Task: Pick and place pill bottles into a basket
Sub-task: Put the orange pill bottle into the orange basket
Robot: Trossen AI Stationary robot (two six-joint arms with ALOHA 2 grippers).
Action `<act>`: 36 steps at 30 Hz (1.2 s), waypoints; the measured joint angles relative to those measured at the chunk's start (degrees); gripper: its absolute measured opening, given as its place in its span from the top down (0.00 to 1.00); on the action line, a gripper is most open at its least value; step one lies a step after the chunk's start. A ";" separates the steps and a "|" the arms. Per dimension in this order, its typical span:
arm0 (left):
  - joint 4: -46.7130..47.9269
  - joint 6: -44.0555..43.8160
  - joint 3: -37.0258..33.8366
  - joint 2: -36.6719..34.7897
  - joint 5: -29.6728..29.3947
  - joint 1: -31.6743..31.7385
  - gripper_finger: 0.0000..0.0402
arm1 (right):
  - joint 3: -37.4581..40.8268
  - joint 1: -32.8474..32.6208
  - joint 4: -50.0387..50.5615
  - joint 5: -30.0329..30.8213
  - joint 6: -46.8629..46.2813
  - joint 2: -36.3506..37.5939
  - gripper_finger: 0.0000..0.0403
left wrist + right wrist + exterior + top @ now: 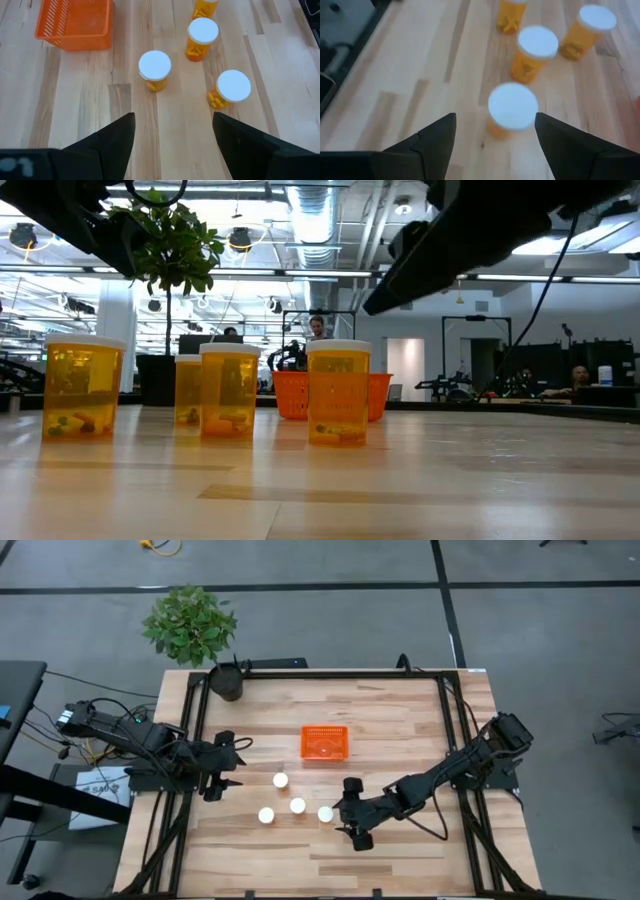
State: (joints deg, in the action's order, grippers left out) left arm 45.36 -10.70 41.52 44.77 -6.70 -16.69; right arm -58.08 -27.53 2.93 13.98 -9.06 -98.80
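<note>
No text, brand or number can be read on the table. The pill bottles (pixel 338 393) show no legible label. The basket (pixel 325 743) bears no marking.

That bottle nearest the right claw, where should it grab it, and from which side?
Probably around the amber body just under the white cap, coming level from the right gripper's side. The bottle stands upright and round, so the open fingers can straddle it. It already sits between them in the wrist view, with clear table on both flanks; the other bottles stand behind it.
</note>
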 joint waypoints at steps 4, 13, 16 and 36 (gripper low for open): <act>0.01 0.00 0.00 0.00 0.02 0.00 0.36 | -0.15 0.79 -0.09 0.02 0.07 0.10 0.34; 0.03 0.00 0.00 0.00 0.04 0.00 0.36 | -0.11 3.97 -0.24 -1.87 0.08 0.07 0.34; 0.03 0.00 0.00 0.00 0.04 0.00 0.36 | -0.11 4.84 -0.24 -2.64 0.18 0.07 0.34; 0.03 -0.07 0.00 0.00 0.07 0.00 0.36 | -0.28 6.17 0.40 -9.60 8.07 0.07 0.34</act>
State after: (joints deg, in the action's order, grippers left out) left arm 45.39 -10.76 41.52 44.77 -6.63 -16.69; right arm -58.37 -21.37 3.33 4.38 -0.99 -98.74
